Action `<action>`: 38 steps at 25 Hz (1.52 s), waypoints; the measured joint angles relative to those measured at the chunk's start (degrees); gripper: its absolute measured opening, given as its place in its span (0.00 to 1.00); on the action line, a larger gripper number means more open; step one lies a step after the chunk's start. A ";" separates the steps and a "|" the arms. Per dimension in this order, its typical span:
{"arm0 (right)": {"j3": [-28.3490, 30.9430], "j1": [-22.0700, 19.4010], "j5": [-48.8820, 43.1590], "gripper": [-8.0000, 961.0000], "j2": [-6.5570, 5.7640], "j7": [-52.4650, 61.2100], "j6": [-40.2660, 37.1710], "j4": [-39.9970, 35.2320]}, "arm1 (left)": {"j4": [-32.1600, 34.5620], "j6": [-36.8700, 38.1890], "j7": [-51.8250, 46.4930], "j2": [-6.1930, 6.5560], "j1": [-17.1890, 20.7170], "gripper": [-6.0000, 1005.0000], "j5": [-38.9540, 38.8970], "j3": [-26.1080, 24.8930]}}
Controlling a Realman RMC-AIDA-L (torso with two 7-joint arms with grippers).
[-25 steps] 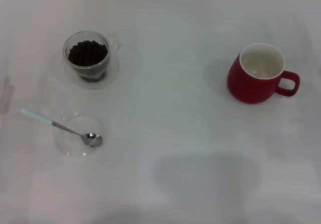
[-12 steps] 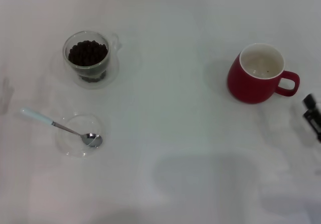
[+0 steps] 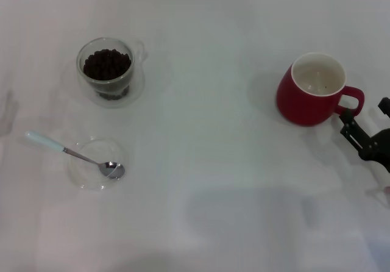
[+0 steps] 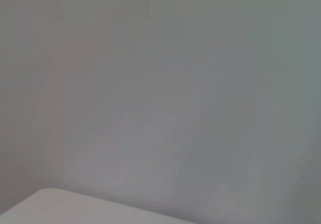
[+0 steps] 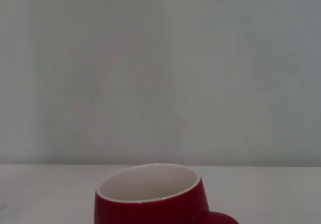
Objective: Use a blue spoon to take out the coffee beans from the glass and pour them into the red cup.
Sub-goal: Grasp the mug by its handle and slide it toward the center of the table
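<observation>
Blue spoon (image 3: 72,154): bowl resting in shallow clear dish (image 3: 85,174), pale handle sticking out over rim, near left front of table (image 3: 207,180). Untouched.
Glass (image 3: 108,69) behind it, heaped with coffee beans (image 3: 106,64).
Red cup (image 3: 312,89) well apart, far right, looks empty.
Right gripper (image 3: 364,132) just beside cup handle, fingers spread, holding nothing.
Left gripper out of sight.
Risks: knocking cup by handle; thin spoon stem slipping; dish skidding; beans spilling on long carry.

Glass (image 3: 106,68), clear, upright at far left, heaped with dark beans (image 3: 106,64); spoon (image 3: 73,154) nearer, pale blue handle pointing left, metal bowl lying to the right; red cup (image 3: 310,89) upright well apart at right, whitish inside, handle pointing right.
</observation>
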 joint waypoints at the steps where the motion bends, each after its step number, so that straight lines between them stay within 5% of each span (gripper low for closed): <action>1: 0.10 0.31 0.10 0.82 -0.03 -0.19 0.60 0.05 | 0.00 -0.01 0.00 0.00 0.00 0.86 -0.02 0.00; 38: 2.21 5.56 6.86 0.73 -0.10 -1.67 8.26 -0.33 | -0.46 0.60 -0.79 0.16 -0.11 0.86 -0.18 -0.36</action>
